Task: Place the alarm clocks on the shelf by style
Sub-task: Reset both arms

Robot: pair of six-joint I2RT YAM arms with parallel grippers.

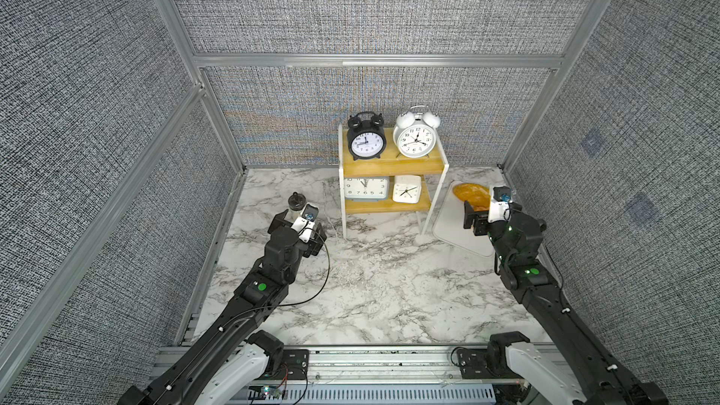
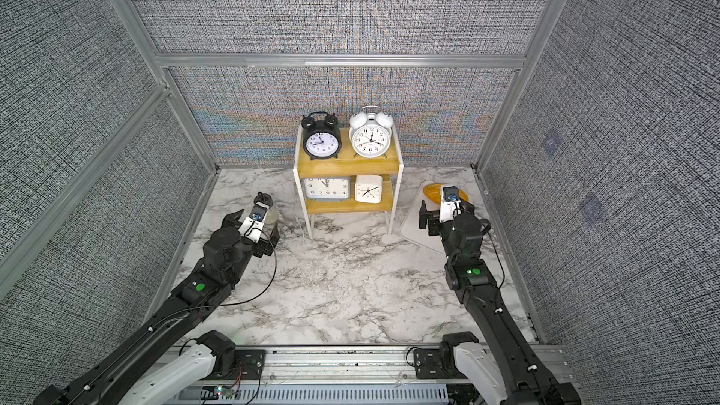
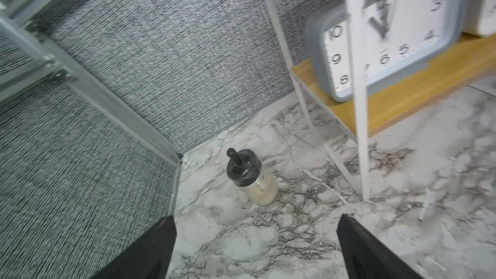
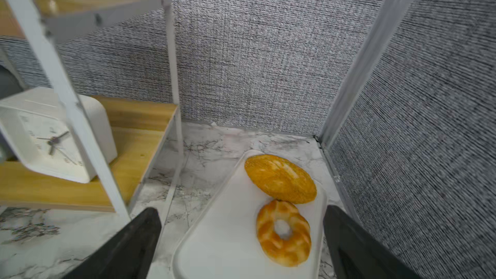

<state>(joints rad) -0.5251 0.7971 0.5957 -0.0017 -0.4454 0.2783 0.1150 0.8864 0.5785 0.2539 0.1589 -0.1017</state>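
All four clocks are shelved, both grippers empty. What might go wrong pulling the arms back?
1. The open left gripper sits near the jar and a thin leg of the shelf; a swing might hit either.
2. A jolted shelf could topple the black clock or white clock on top.
3. The open right gripper hangs over the tray; dipping may hit the bread.

The shelf [image 1: 393,168] carries the black twin-bell clock [image 1: 366,142] and white twin-bell clock [image 1: 415,138] above; the grey-blue clock [image 1: 366,188] and small white square clock [image 1: 407,189] stand below.
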